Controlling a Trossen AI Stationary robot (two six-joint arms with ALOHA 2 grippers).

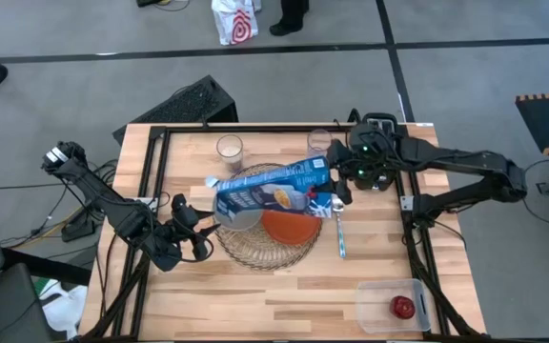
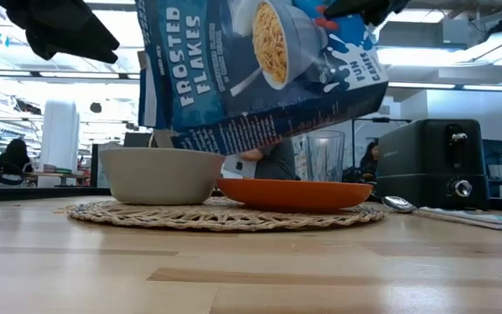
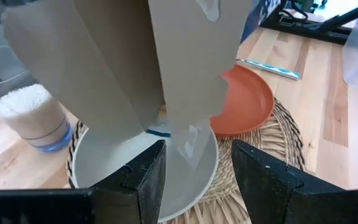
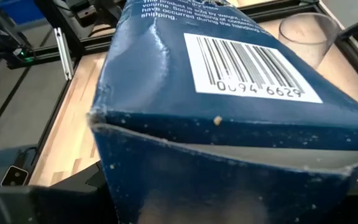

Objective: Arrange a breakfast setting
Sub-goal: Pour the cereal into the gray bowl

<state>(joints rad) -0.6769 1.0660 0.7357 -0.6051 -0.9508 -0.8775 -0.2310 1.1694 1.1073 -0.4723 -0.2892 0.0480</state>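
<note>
The blue-white cereal box (image 1: 270,186) hangs tilted over the round woven mat (image 1: 265,250), its open end (image 3: 166,81) down over the grey bowl (image 2: 159,174). The orange plate (image 1: 289,227) lies on the mat beside the bowl. My right gripper (image 1: 336,184) is shut on the box's raised closed end. My left gripper (image 3: 197,180) is open next to the bowl, just under the box's open flaps, touching nothing that I can see. The metal spoon (image 1: 339,233) lies right of the mat. Two clear glasses (image 1: 229,148) (image 1: 319,141) stand at the far side. The red apple (image 1: 403,307) lies in a clear tub. The bread is out of view. My right gripper holds the cereal box by its closed end (image 1: 324,176), coming from the table's right side. The box itself hides the fingers in the right wrist view (image 4: 229,143). The box is lifted clear and slants down toward the left, its open end over the bowl.
A black toaster (image 2: 447,161) shows in the low view behind the spoon. The clear plastic tub (image 1: 389,305) with the apple sits at the near right corner. Bare wood lies along the near edge (image 1: 284,305). A black frame borders the table.
</note>
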